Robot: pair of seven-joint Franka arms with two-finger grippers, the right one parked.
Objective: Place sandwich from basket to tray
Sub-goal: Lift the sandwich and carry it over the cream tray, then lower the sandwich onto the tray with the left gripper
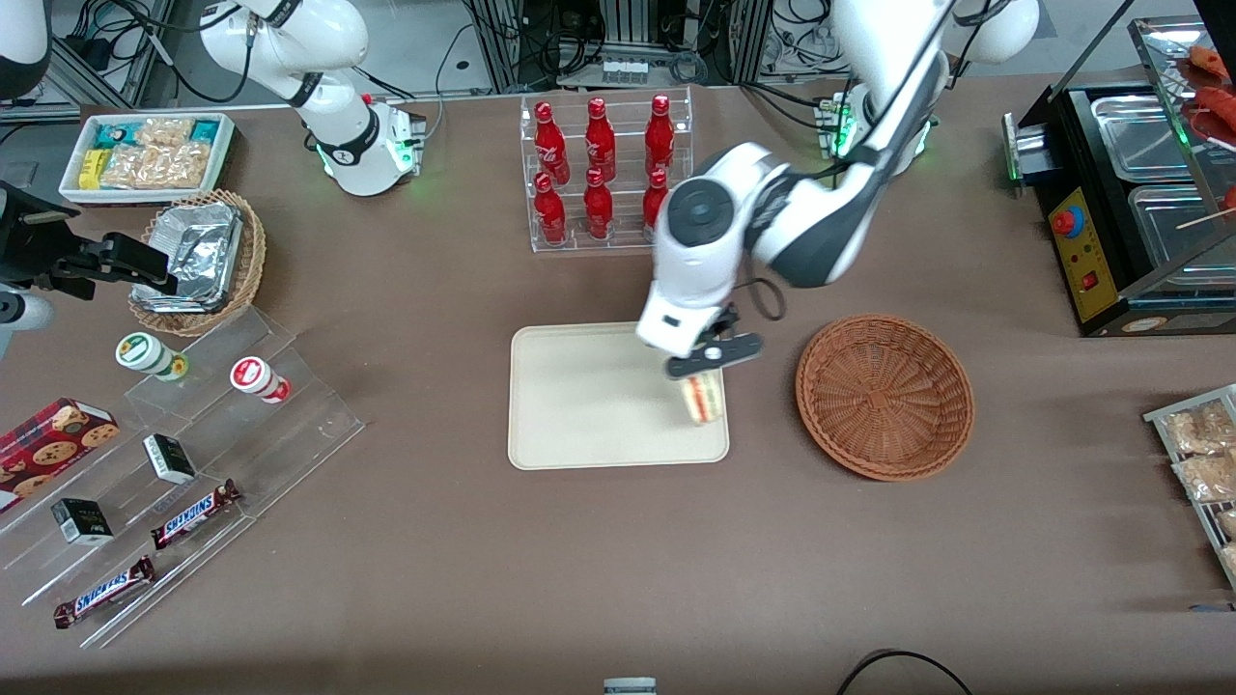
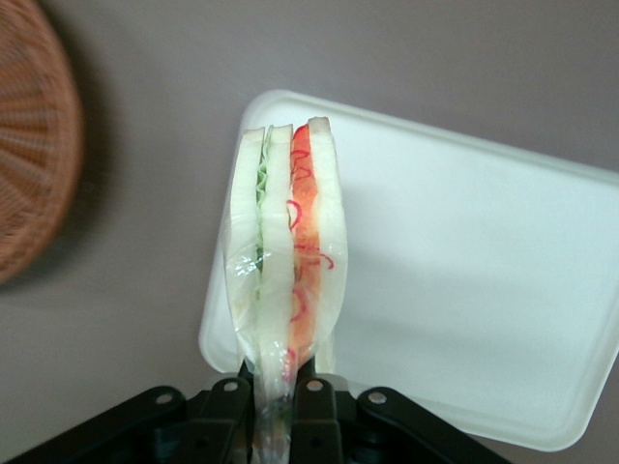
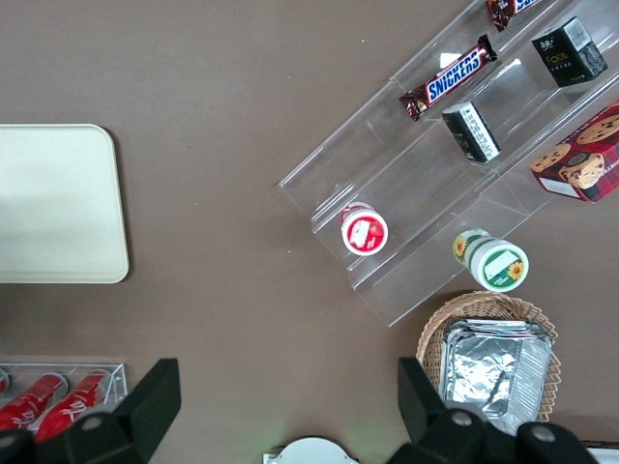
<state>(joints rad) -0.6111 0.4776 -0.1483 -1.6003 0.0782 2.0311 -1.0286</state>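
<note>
Sandwich over the tray, pinched in the gripper

Gripper [image 1: 704, 375] is clamped on the sandwich [image 1: 703, 398] above the tray [image 1: 589, 405], at its edge nearest the basket [image 1: 884, 396]; sandwich's long axis points toward 6 o'clock in the front view.

The left arm reaches down, its wrist bent low; the gripper [image 1: 704, 378] is clamped on the sandwich [image 1: 703, 398].

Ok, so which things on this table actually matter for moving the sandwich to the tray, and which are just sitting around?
Part of the job:
- sandwich, clamped in the gripper, jaws shut on it, over the tray's edge nearest the basket
- tray
- basket, no sandwich left in it

Just lying about:
- red bottles in a clear rack
- foil-lined basket
- Snickers bars
- cookie box
</note>
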